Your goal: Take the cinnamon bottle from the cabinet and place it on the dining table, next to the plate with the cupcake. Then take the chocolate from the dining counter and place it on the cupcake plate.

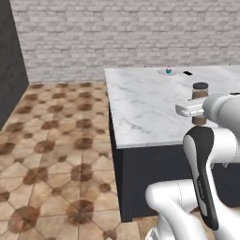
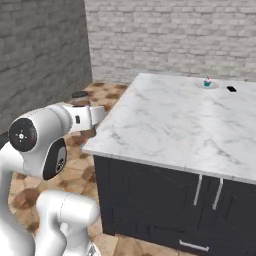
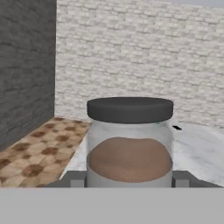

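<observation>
Carrying the cinnamon bottle, jaws clamped on its body, near the tabletop front edge.
You have the bottle out of the cabinet but not set down; plate with cupcake sits far across, chocolate beside it, untouched.
</observation>
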Tool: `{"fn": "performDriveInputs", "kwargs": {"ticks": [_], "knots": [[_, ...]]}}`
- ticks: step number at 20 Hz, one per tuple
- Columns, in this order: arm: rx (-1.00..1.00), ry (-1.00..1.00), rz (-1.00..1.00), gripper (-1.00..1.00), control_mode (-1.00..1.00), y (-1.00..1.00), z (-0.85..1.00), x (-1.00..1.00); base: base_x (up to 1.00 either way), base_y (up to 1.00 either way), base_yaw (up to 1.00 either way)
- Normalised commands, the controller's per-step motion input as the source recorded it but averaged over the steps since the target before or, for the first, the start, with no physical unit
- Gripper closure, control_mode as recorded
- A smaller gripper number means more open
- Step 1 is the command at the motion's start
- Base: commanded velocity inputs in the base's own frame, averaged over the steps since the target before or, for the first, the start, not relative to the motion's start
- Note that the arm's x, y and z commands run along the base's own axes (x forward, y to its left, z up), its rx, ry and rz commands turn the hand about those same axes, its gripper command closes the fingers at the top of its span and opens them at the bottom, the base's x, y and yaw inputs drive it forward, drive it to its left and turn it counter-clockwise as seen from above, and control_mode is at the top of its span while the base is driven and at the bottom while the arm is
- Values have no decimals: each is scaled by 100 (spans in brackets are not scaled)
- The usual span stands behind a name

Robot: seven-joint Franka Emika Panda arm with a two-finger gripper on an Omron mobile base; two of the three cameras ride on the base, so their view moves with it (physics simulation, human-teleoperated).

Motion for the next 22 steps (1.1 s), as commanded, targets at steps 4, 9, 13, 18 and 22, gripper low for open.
{"fn": "performDriveInputs", "kwargs": {"ticks": [4, 9, 13, 18, 22], "knots": [[0, 0, 0, 100, 100, 0, 0, 0, 73, 100, -8], [0, 0, 0, 100, 100, 0, 0, 0, 64, 100, -32], [0, 0, 0, 100, 100, 0, 0, 0, 70, 100, -53], [0, 0, 0, 100, 100, 0, 0, 0, 76, 100, -59], [0, 0, 0, 100, 100, 0, 0, 0, 78, 100, -59]]}}
